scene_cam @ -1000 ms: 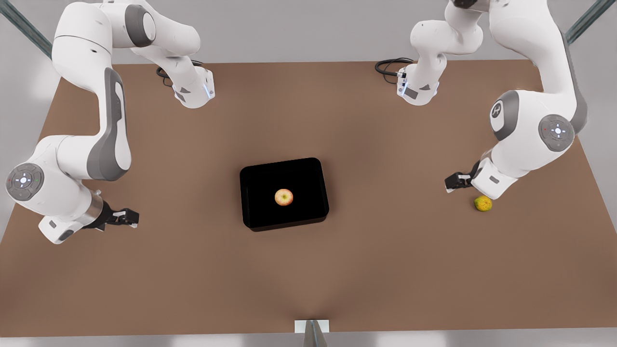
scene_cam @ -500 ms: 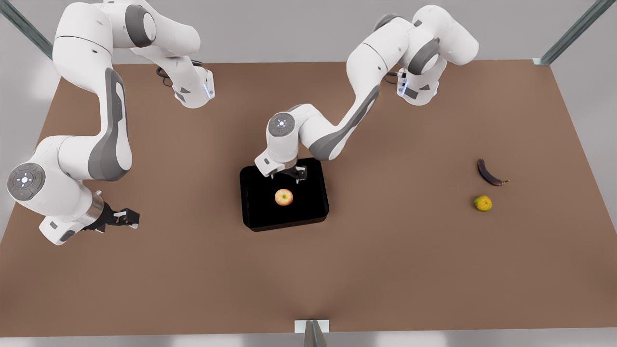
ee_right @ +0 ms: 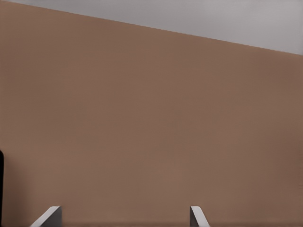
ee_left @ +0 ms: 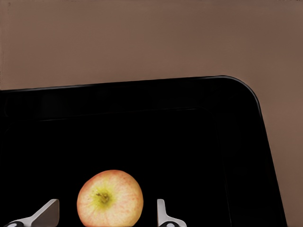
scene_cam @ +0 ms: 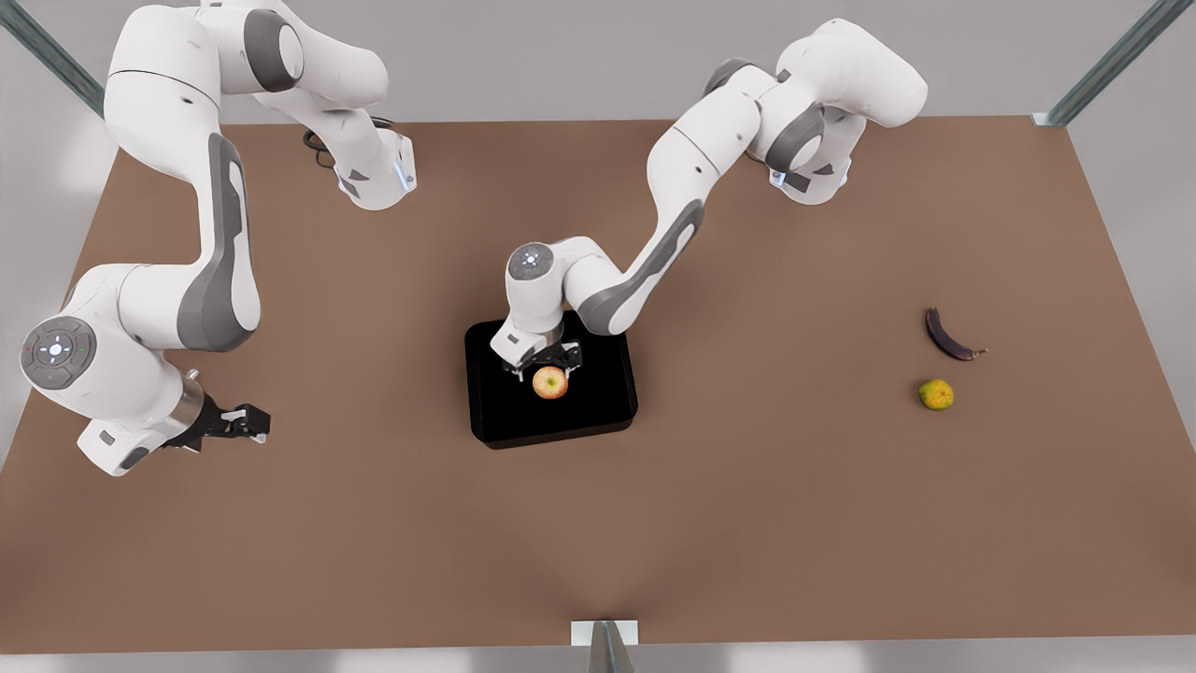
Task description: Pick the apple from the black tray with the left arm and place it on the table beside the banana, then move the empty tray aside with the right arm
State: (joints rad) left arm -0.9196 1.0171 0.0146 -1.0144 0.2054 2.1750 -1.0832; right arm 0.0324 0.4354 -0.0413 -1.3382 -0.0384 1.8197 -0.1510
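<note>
We see the left gripper [scene_cam: 545,365] over the far half of the black tray [scene_cam: 598,421], its two fingers [ee_left: 47,215] spread wide, one on each side of the apple [scene_cam: 550,382] with a gap between each finger and the fruit; it holds nothing. In the left wrist view the apple [ee_left: 110,197] sits between the two fingertips, stem dimple up, resting on the tray floor [ee_left: 189,142].

We count one apple, one tray, one banana [scene_cam: 950,336], one small green-yellow fruit [scene_cam: 936,394] and two arms.

Going from near to far: the right gripper [scene_cam: 245,422] waits high over the table [scene_cam: 747,523] at the front view's left, well apart from the tray, its fingers [ee_right: 49,216] spread with only bare tabletop between them. The tray lies near the middle of the table with the apple about at its centre. At the front view's right, well away from the tray, the green-yellow fruit lies on the table, and just beyond it lies the dark banana, near the fruit without touching it.
</note>
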